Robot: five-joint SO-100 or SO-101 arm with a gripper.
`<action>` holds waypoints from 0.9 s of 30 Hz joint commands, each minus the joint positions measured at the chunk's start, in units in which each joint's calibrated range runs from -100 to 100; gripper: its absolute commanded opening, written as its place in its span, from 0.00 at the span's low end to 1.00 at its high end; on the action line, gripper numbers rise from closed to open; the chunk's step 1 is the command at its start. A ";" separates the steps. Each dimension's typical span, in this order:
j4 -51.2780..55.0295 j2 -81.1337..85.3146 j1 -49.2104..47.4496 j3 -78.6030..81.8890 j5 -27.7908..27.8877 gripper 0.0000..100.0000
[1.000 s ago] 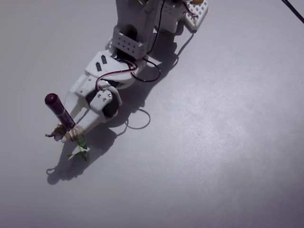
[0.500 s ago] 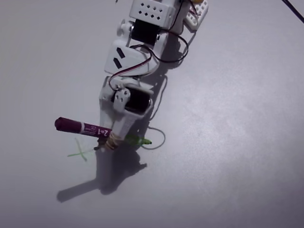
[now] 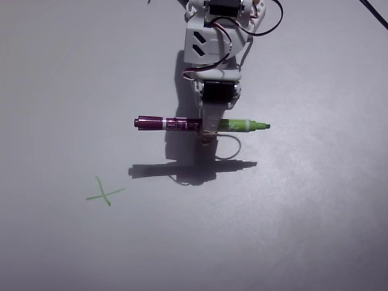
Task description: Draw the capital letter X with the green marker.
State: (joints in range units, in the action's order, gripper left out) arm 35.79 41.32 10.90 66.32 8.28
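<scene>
Above the pale grey table (image 3: pixel 315 200), seen from the fixed view, I hold the green marker (image 3: pixel 202 125) crosswise in my gripper (image 3: pixel 210 128), clamped on it near its middle, where a tan band is wrapped around barrel and fingers. The marker lies level, its lime-green tip pointing to the right of the view and its maroon cap to the left. Its shadow falls on the table just below it, apart from the barrel, so the tip is clear of the surface. My white arm (image 3: pixel 209 42) reaches down from the top edge, with dark cables looping beside it. Down at lower left, well apart from the marker, the capital letter X (image 3: pixel 105 192) sits on the table as two thin light-green crossing strokes.
</scene>
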 commanded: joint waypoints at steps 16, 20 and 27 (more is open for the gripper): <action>16.72 24.94 -7.42 17.16 -2.93 0.01; 19.82 29.80 -7.90 20.30 -2.88 0.01; 23.99 37.86 -8.47 25.06 -2.10 0.01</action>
State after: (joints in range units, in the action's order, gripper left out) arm 58.34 76.48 3.14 90.99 5.79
